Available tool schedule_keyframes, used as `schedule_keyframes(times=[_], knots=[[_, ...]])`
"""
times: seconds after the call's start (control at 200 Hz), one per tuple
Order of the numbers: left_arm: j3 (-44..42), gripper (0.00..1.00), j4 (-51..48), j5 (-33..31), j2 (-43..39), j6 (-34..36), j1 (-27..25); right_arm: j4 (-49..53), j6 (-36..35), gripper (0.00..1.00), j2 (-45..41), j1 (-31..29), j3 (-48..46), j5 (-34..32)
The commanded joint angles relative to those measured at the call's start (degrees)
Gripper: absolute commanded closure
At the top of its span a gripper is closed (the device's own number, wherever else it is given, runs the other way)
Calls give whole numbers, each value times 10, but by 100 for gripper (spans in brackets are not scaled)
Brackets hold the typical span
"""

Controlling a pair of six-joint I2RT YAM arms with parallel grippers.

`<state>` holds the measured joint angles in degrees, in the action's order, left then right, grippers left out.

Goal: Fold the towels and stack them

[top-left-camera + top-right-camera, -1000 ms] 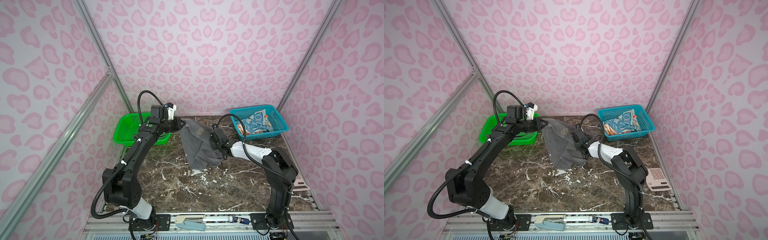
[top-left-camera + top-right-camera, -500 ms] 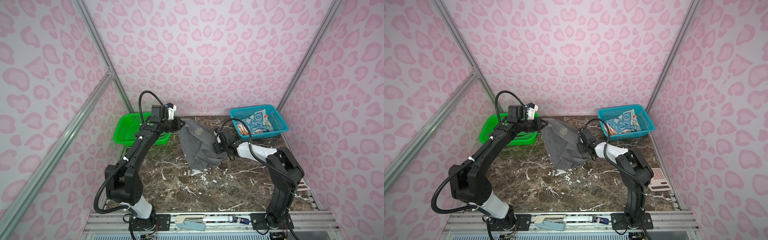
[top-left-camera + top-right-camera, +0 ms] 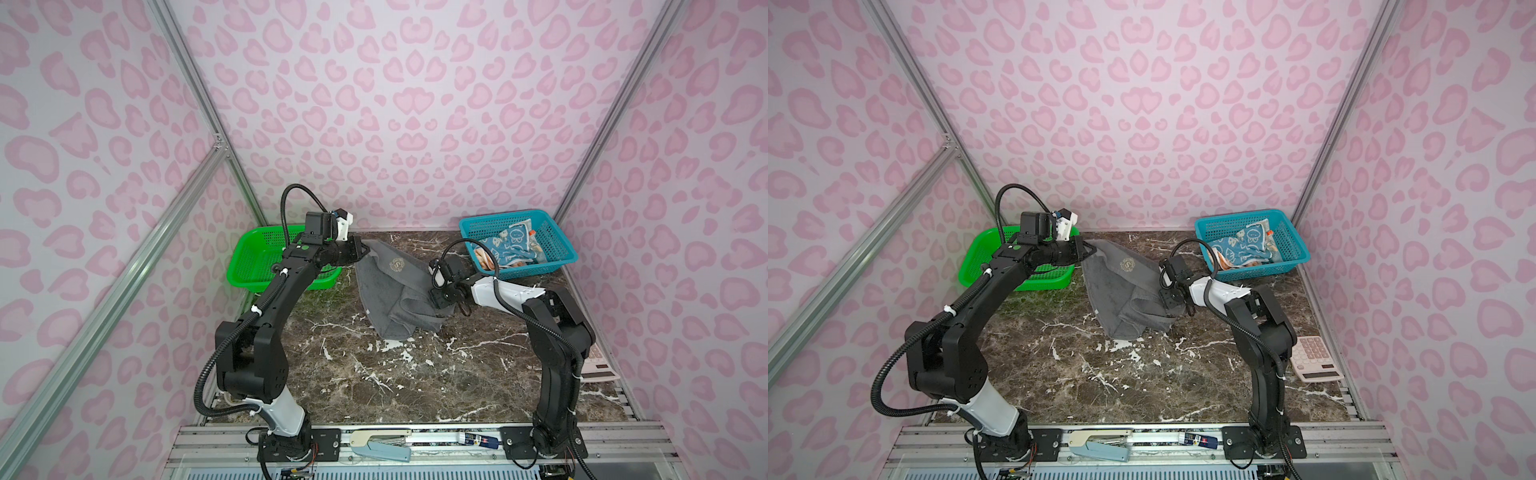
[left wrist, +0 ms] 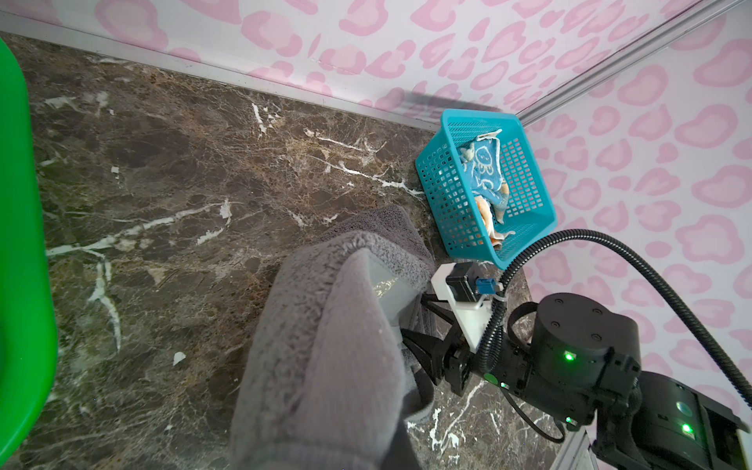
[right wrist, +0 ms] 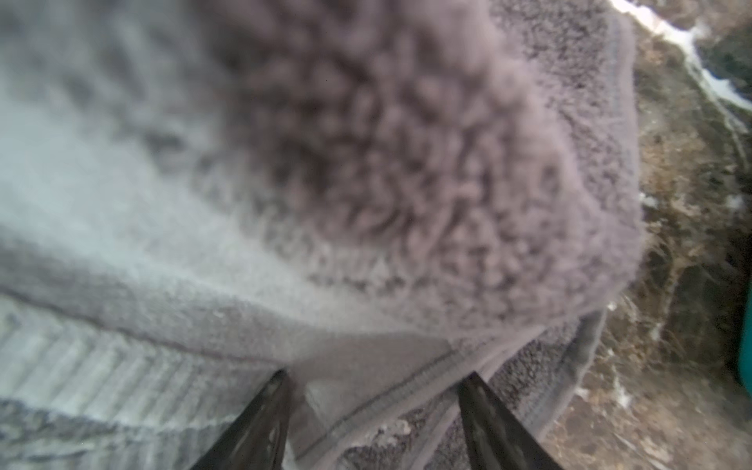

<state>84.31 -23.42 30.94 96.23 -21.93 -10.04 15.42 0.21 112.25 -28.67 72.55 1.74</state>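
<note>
Left gripper (image 3: 362, 252) still pinching grey towel (image 3: 395, 293) corner; right gripper (image 5: 374, 372) widened, jaws apart at hem.

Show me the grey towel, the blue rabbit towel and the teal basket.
grey towel (image 3: 395, 291): in a top view, on the middle of the cloth.
blue rabbit towel (image 3: 509, 247): in a top view, on its printed face.
teal basket (image 3: 540, 269): in a top view, on its front wall.

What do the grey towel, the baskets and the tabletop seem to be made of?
Grey towel: likely cotton terry, matte; fuzzy loops show close up. Teal basket and green basket: shiny moulded plastic, gridded holes. Tabletop: polished-looking brown marble or an imitation; white veins.
</note>
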Motion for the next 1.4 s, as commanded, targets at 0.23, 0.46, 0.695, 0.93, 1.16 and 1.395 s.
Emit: schedule_keyframes(times=[0.23,0.46,0.695,0.93,1.16,1.395], knots=[[16,97,1,-3,18,9,6,85,-72,23,9,4,33,48],[21,97,3,0,29,5,5,138,-74,23,70,2,112,22],[21,97,2,0,32,8,5,148,-77,44,94,-4,141,11],[22,97,0,1,31,12,7,102,-70,77,28,-1,102,7],[23,97,1,4,30,11,6,127,-80,61,27,-2,113,1],[25,97,1,6,32,11,7,105,-67,92,7,1,94,3]])
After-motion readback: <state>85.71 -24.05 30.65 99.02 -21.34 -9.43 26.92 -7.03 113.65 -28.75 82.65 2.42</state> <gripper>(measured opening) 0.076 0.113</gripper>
